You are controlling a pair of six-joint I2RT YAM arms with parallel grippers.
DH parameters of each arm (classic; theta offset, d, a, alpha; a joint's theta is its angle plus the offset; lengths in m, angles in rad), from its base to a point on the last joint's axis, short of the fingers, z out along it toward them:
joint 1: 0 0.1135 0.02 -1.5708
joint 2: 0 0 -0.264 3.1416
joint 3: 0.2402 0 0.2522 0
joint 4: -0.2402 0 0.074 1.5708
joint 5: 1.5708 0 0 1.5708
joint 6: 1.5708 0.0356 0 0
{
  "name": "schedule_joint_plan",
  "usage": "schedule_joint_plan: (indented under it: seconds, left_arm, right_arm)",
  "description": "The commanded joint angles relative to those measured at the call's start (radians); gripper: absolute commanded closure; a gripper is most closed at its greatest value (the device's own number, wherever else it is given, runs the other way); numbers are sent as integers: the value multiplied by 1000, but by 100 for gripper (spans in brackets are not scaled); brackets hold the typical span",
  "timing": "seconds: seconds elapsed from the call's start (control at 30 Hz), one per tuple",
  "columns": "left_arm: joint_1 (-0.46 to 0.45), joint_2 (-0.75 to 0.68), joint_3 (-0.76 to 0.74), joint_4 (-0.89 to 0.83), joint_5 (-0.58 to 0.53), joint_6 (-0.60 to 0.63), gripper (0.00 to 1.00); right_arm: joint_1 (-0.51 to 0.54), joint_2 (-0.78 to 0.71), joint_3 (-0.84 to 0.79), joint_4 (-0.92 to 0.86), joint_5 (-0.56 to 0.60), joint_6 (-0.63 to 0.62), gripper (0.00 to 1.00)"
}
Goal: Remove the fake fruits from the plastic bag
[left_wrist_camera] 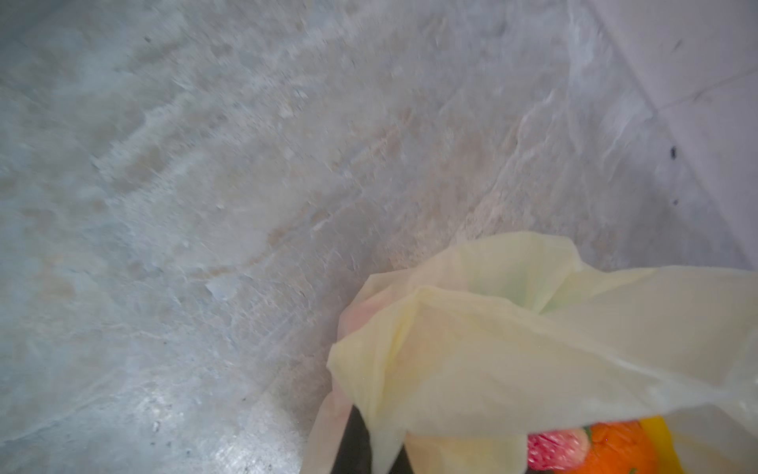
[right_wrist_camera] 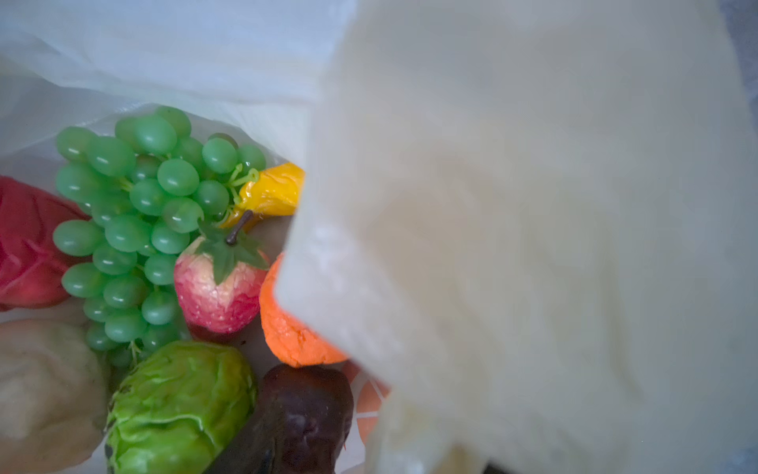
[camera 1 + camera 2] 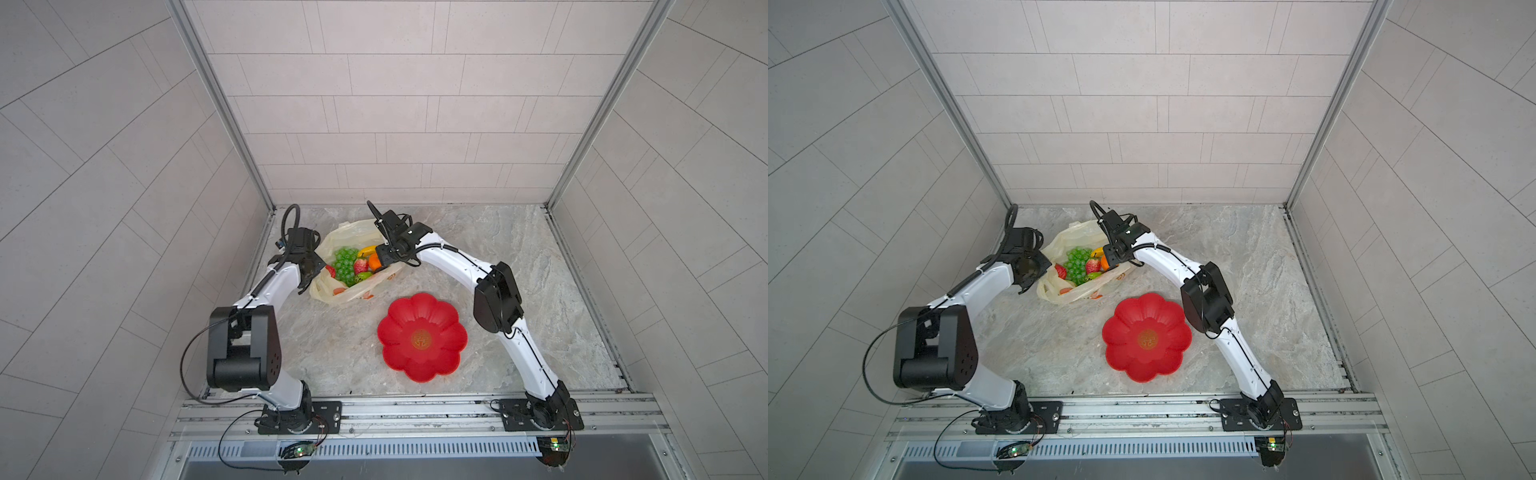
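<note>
left end effector: pressed together on the plastic bag rim;
right end effector: opposite rim; cannot tell its state;
fake fruits: inside it

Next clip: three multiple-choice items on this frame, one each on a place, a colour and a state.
1. In both top views, where does the red plate lie relative to the plastic bag?
A) to its lower right
B) against the back wall
C) beneath it
2. The grape bunch is:
A) purple
B) green
C) red
3. The fake fruits are:
A) all inside the bag
B) on the plate
C) scattered outside the bag

Answers:
1 A, the plate sits apart from the bag, below and right of it.
2 B, the beads are glossy green.
3 A, the plate is bare and every fruit shows within the bag's mouth.
</note>
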Motion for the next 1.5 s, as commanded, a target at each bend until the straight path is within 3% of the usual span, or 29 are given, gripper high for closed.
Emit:
schedule_joint_plan:
  seconds: [0.0,0.1,0.23,0.3,0.67,0.87,1.0,1.2,1.37,1.47]
  left_arm:
    - [-1,-103,-65,52,0,-33,100]
    - [-31,-166,-151,91,-22,-49,100]
    - [-155,-188,-218,117,-132,4,100]
    - [-176,-177,-231,105,-159,13,100]
    - [-174,-168,-258,139,-202,57,100]
    - [-174,-182,-299,121,-246,-22,100]
    - [-174,-175,-316,135,-243,-44,100]
    - [-174,-205,-330,136,-250,-44,100]
    - [-174,-298,-384,163,-311,-49,100]
    - [-176,-295,-393,188,-289,-39,100]
  right_arm:
    - [11,10,31,-95,11,-37,36]
    - [15,-34,-35,-90,31,-54,31]
    - [34,-133,-169,-61,9,-80,20]
    - [43,-170,-233,-39,18,-78,18]
    - [43,-269,-394,0,45,-95,19]
    - [43,-305,-482,11,68,-122,23]
    - [43,-247,-461,23,82,-126,25]
    - [40,-111,-289,-31,110,-147,26]
    - [51,-127,-264,-56,113,-156,25]
    - [68,-208,-321,-45,139,-140,23]
